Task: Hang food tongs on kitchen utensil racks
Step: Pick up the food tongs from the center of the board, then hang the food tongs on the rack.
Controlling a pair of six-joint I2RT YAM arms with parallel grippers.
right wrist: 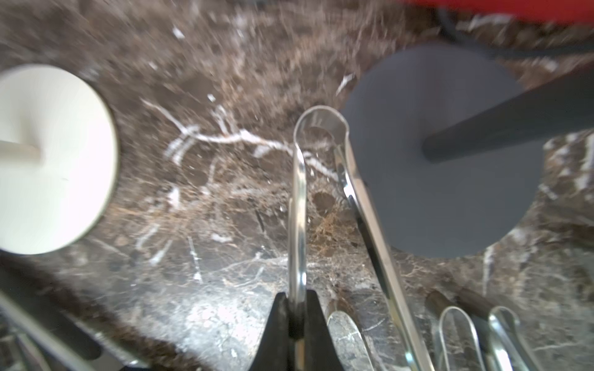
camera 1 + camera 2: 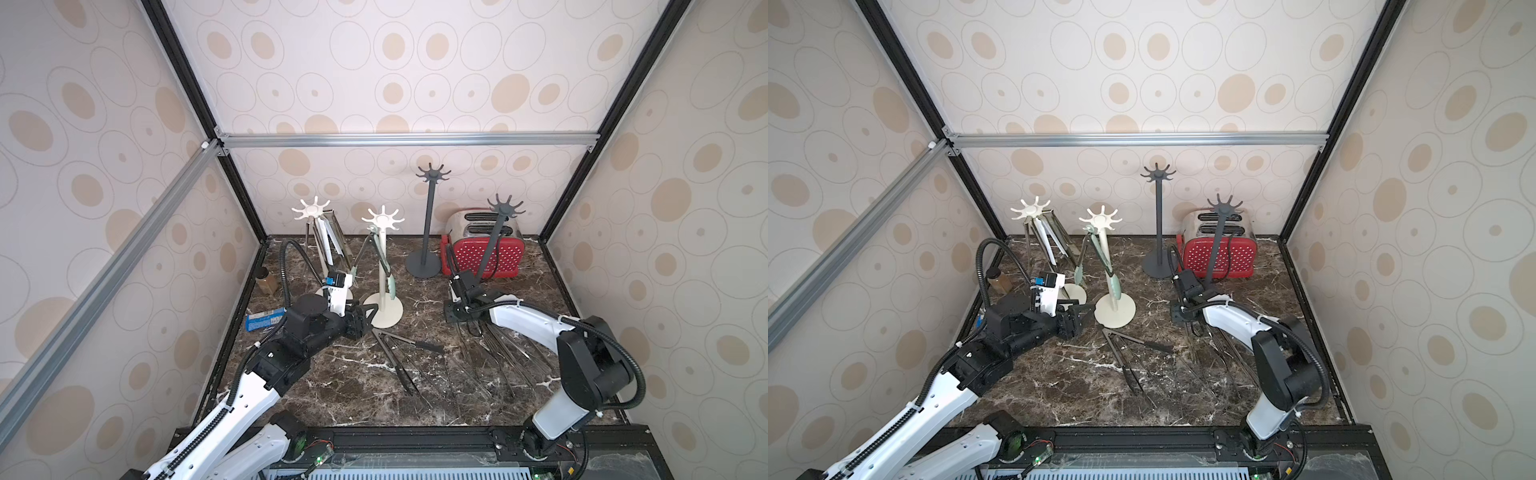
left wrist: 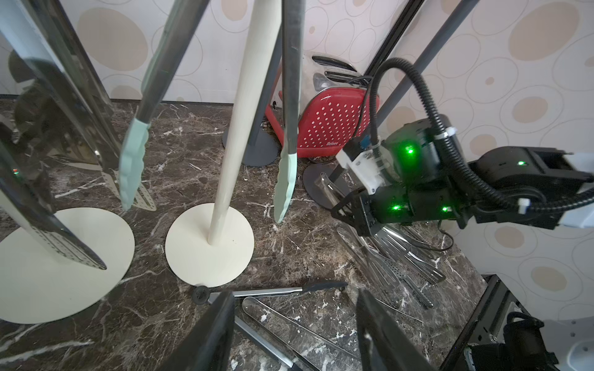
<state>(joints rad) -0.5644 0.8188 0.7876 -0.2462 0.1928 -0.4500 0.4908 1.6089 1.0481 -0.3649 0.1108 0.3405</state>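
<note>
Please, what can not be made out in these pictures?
- Pile of shiny steel tongs: in both top views the right arm covers part, so their number is unclear.
- Looped steel tongs in the right gripper: right wrist view is blurred, and its edge cuts off their tips.
- Blue flat packet: in a top view the left arm hides part; its print is too small.

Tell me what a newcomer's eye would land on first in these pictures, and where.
The red toaster at the back right stands out most. Next come the green-tipped tongs hanging from a cream rack left of centre. The right end effector pinches one arm of shiny steel tongs beside a grey rack base.
</note>
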